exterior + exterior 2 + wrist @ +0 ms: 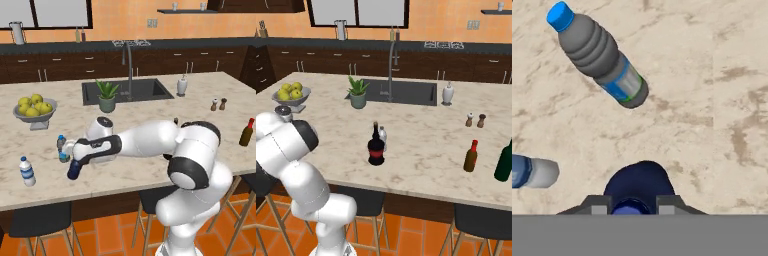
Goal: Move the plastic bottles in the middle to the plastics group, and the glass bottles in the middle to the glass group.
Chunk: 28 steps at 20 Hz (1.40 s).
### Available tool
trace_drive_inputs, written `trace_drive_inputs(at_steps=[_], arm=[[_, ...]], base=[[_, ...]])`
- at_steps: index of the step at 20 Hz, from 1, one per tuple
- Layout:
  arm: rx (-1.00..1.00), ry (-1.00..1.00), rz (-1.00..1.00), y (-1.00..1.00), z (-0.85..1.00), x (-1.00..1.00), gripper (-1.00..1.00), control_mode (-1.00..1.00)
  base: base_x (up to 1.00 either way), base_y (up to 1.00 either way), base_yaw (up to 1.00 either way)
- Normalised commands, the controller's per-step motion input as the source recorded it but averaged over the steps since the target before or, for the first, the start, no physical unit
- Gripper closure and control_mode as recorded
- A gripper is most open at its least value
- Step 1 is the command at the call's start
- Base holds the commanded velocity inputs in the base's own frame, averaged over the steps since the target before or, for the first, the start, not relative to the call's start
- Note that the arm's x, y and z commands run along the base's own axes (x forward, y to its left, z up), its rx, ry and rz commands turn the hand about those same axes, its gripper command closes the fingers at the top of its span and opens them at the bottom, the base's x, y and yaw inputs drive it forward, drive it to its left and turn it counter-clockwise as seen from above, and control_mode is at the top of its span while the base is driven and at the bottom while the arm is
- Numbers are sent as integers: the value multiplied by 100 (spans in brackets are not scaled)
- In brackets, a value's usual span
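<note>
Item: 1 navy plastic bottle (73,171), upright near the island's (150,115) left front edge beside 2 water bottles (597,55). Pincer (632,202) clamped at its cap. Likely light, stiff, slippery; grip the neck.

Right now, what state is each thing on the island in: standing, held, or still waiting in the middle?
Navy bottle: between the tool's fingers, beside the plastics group.
Blue-cap bottle: upright on the counter, untouched.
White bottle: upright, untouched.
Black bottle: upright, in the middle.
Clear bottle: upright behind the black bottle.
Brown bottle: upright at the right.
Green bottle: upright at the frame edge.
</note>
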Motion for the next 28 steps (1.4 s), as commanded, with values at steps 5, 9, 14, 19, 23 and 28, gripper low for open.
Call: trace_drive_inputs(at_steps=[5, 9, 14, 19, 23, 28], arm=[[-5, 4, 3, 44, -45, 8, 100, -100], [-14, 0, 4, 18, -60, -5, 100, -100], [-15, 0, 8, 0, -55, -19, -100, -100], [-2, -4, 14, -22, -16, -41, -100, -100], [0, -12, 13, -29, 0, -42, -100, -100], [0, -16, 15, -30, 19, -10, -100, -100]], base=[[0, 0, 0], [0, 0, 0], [0, 0, 0], [0, 0, 0], [0, 0, 0], [0, 0, 0]])
